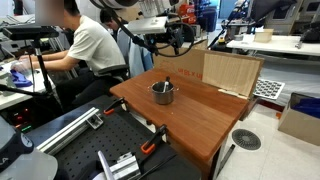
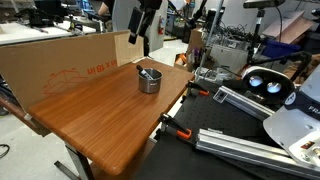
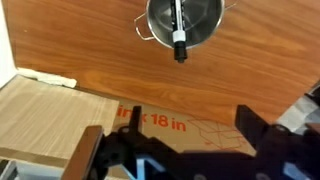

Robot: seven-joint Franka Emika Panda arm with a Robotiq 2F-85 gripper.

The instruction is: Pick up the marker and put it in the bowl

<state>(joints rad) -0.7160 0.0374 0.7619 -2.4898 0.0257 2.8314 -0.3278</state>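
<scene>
The metallic grey bowl [image 1: 163, 93] stands on the wooden table [image 1: 195, 125], and shows in both exterior views [image 2: 149, 81]. The marker [image 3: 178, 30] rests inside the bowl [image 3: 160, 18], leaning with its dark end over the rim; it also shows as a thin stick in the exterior views [image 1: 167, 84] [image 2: 146, 72]. My gripper [image 3: 190, 125] is open and empty. It hangs well above the table, over the cardboard behind the bowl [image 1: 178, 40] [image 2: 143, 38], apart from bowl and marker.
A large flat cardboard box [image 2: 60, 65] printed "18 in" stands along the table's back edge [image 1: 232, 72]. A seated person [image 1: 85, 45] works at a neighbouring desk. Orange clamps [image 2: 180, 130] sit on the black platform in front of the table. Metal rails [image 2: 250, 145] lie on the platform.
</scene>
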